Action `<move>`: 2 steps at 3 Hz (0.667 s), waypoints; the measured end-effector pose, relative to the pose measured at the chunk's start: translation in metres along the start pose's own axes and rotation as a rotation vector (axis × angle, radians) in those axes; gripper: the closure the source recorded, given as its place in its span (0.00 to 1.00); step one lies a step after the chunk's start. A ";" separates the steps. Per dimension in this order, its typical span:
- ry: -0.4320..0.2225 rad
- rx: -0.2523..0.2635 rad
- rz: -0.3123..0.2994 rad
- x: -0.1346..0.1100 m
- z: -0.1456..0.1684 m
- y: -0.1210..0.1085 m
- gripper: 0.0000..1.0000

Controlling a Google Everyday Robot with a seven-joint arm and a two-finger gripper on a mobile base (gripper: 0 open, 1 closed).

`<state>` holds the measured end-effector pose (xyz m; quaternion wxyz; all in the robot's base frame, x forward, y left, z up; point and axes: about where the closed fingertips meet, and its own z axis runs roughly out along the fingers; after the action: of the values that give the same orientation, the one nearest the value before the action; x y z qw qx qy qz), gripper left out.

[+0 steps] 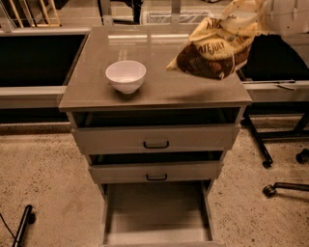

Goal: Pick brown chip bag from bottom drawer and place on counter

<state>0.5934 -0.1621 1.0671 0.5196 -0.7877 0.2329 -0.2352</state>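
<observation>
Jaws, brown chip bag (pixel 212 50) above counter (pixel 145 91)

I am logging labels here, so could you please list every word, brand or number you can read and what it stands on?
"ATE JULY": dark brown lettering on the brown chip bag, wrinkly dark-brown and cream foil, held over the glossy grey-brown counter by the gripper at top right.
Other print on the bag: too blurred to read.
Round white bowl, grey metal drawers: no text.
</observation>
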 end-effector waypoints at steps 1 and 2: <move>0.113 0.048 -0.039 0.059 0.017 -0.008 1.00; 0.265 0.121 -0.080 0.121 0.051 -0.008 1.00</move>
<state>0.7204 -0.1973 1.0718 0.5210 -0.7258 0.2530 -0.3712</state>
